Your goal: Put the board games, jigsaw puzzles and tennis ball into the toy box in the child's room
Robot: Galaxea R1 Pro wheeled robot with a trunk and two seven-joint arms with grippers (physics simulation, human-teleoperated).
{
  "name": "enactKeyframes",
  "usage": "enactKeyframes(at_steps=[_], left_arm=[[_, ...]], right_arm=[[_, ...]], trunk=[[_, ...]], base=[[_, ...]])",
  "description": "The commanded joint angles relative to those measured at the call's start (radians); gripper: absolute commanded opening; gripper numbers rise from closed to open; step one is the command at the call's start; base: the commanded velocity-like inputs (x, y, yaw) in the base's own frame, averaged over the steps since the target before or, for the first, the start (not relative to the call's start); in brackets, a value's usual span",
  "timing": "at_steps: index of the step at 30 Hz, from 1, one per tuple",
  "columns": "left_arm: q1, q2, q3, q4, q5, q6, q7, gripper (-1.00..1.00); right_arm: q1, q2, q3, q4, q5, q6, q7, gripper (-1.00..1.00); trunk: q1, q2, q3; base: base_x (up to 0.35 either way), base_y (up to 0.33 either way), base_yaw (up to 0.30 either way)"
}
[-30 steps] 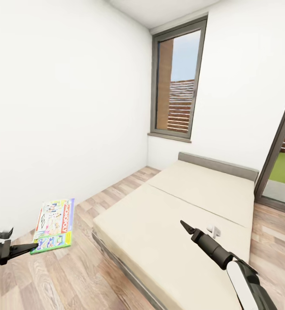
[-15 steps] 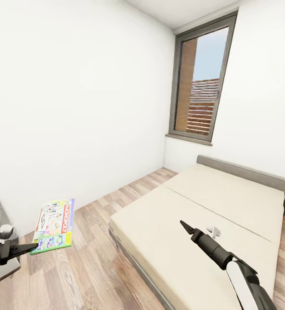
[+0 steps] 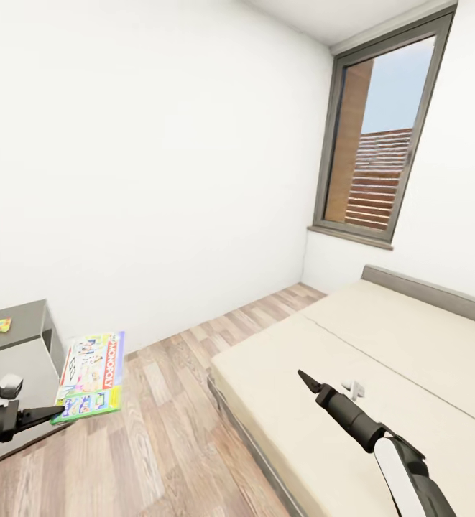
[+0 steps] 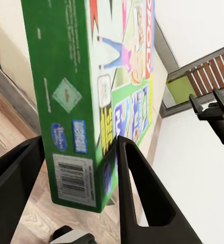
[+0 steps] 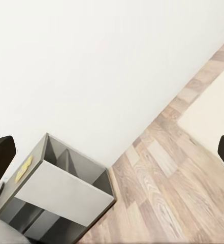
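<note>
The left gripper [image 3: 50, 412] was closed on the flat, glossy board game [image 3: 92, 375]; right gripper [image 3: 303, 378] stood open, empty.

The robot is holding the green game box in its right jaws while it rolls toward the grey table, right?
Not quite. The board game is in the left gripper, not the right one: the left wrist view shows its jaws clamped on the box's edge. The right gripper carries nothing. The table is indeed in sight ahead.

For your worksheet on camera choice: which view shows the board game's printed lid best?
The head view: the Monopoly board game shows its whole lid, held in the left gripper. The left wrist view shows mostly its green edge, lid foreshortened.
</note>
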Motion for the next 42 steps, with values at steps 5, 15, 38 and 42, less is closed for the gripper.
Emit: enactKeyframes(at_steps=[5,15,38,42], left_arm=[[-0.001,-0.003,0.0,0.0,-0.002,0.01,-0.005,-1.0],[-0.001,-0.006,0.0,0.0,-0.002,0.01,-0.005,-1.0],[-0.001,-0.014,0.0,-0.001,-0.002,0.01,-0.005,-1.0],[-0.001,-0.013,0.001,-0.002,-0.002,0.01,-0.005,-1.0]], right_arm=[[-0.001,0.001,-0.002,-0.001,-0.008,0.009,0.001,1.0],[-0.001,0.002,-0.002,0.004,-0.007,0.008,0.001,1.0],[-0.001,0.005,-0.002,0.026,-0.002,0.006,0.0,1.0],[-0.001,0.005,-0.002,0.027,-0.002,0.006,0.0,1.0]], trunk=[[-0.019,0.034,0.014],[-0.057,0.104,0.045],[-0.145,0.265,0.117],[-0.161,0.293,0.13]], base=[[0.0,0.0,0.288],[0.0,0.0,0.288],[0.0,0.0,0.249],[0.0,0.0,0.191]])
